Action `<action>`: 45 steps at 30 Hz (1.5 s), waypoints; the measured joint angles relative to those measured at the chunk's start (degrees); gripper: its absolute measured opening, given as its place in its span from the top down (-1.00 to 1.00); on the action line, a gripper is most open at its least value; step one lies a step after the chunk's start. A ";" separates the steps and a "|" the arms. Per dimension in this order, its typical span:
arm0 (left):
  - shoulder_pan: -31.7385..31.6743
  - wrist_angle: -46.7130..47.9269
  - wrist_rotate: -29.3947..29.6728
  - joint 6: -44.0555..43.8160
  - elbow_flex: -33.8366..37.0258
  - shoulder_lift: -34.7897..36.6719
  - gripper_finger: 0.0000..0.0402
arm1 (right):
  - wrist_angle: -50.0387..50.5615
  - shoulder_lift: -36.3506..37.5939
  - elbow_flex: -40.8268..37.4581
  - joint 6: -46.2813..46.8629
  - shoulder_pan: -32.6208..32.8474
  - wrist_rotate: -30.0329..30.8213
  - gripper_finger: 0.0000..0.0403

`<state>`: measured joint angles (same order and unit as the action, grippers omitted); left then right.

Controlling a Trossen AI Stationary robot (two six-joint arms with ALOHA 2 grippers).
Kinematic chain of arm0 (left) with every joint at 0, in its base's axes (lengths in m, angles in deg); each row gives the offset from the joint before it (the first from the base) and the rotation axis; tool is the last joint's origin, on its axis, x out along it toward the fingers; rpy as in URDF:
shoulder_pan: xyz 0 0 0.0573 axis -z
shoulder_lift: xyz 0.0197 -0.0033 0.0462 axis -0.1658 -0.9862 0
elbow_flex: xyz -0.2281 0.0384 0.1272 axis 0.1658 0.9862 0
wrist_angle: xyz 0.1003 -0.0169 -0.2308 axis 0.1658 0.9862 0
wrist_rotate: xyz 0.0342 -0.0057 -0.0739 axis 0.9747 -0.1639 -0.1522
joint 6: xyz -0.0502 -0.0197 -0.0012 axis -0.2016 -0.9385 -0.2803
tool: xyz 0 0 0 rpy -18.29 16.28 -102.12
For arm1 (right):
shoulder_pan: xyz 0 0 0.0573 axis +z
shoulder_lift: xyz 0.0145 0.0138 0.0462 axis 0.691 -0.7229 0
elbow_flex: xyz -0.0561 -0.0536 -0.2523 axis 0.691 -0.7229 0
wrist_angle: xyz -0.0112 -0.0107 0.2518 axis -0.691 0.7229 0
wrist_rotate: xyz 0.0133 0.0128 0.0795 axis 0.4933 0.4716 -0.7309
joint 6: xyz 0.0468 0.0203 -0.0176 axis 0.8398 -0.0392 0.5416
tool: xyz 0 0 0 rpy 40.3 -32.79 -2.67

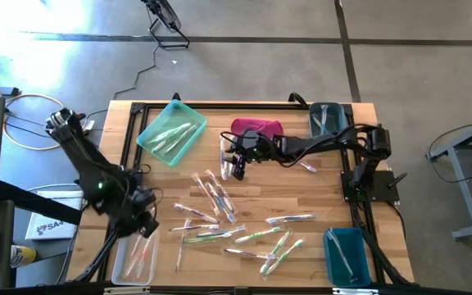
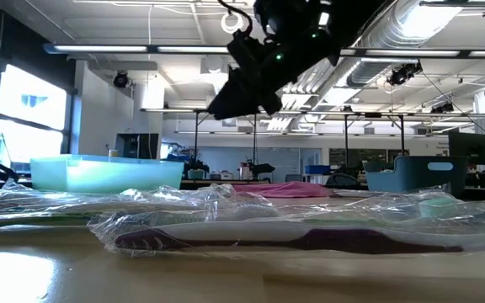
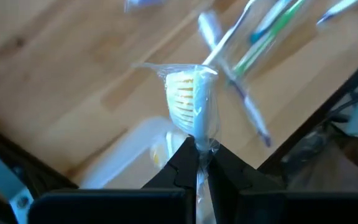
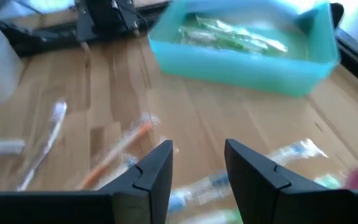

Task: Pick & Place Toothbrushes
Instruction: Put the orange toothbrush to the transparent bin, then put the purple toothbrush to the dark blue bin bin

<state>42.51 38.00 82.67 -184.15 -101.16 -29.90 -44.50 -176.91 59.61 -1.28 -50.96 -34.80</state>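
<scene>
Toothbrushes (image 1: 220,197), thin, clear-wrapped, mixed handles: we count most loose at the wooden surface's (image 1: 318,197) centre, some already in the light-teal tray (image 1: 152,139) at 11 o'clock. Left fingers (image 3: 197,163) clenched on one wrapped brush (image 3: 190,106); right fingers (image 4: 197,165) released above the pile. Much remains.

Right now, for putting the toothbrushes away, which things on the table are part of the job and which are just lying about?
Part of the job:
wrapped toothbrushes scattered on the table
toothbrush held in the left end effector
right end effector, open above the pile
light teal bin, two blue bins, clear bin

Just lying about:
magenta cloth
</scene>
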 joint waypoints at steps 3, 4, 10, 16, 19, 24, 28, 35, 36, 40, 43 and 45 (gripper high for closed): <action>3.84 -1.17 -0.01 -4.71 0.00 -3.24 0.94 | -1.57 -1.82 -0.12 0.02 -0.35 -0.06 0.32; 4.76 -2.04 0.00 -6.07 0.00 -4.18 0.94 | -3.13 -2.59 -0.05 0.02 -0.39 -0.20 0.32; 8.68 -5.30 -1.38 -12.69 0.00 -9.44 0.94 | -4.67 -3.25 -0.03 1.07 -1.22 0.00 0.32; 10.00 -6.75 -5.39 -16.67 0.00 -13.10 0.94 | -5.94 -3.25 -0.03 1.29 -1.44 -0.10 0.32; 9.85 -6.96 -5.83 -16.78 0.00 -13.97 0.94 | -5.80 -3.25 -0.05 1.31 -1.44 -0.10 0.32; 9.85 -7.58 -5.85 -16.99 0.00 -14.04 0.84 | -5.78 -3.25 -0.05 1.31 -1.44 -0.10 0.32; 9.85 -8.16 -5.87 -17.03 0.00 -14.04 0.71 | -5.76 -3.25 -0.05 1.31 -1.42 -0.23 0.32; 9.85 -8.03 -5.89 -17.02 0.00 -14.04 0.56 | -5.79 -3.24 -0.05 1.33 -1.40 -3.26 0.32; 9.85 -8.03 -5.91 -17.02 0.00 -14.04 0.55 | -5.77 -3.24 -0.05 1.33 -1.38 -3.28 0.32; 9.84 -7.56 -5.73 -16.50 0.00 -14.04 0.54 | -5.79 -3.23 -0.05 1.31 -1.38 -3.29 0.32; 9.83 -7.33 -5.39 -16.15 0.03 -13.73 0.54 | -5.78 -3.23 -0.05 1.32 -1.39 -3.29 0.32; 9.82 -7.31 -6.87 -14.90 0.07 -12.08 0.54 | -5.79 -3.23 -0.05 1.23 -1.40 -3.25 0.32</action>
<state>52.34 30.70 75.79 -199.05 -101.10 -41.98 -50.29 -180.15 59.55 -0.05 -52.35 -38.05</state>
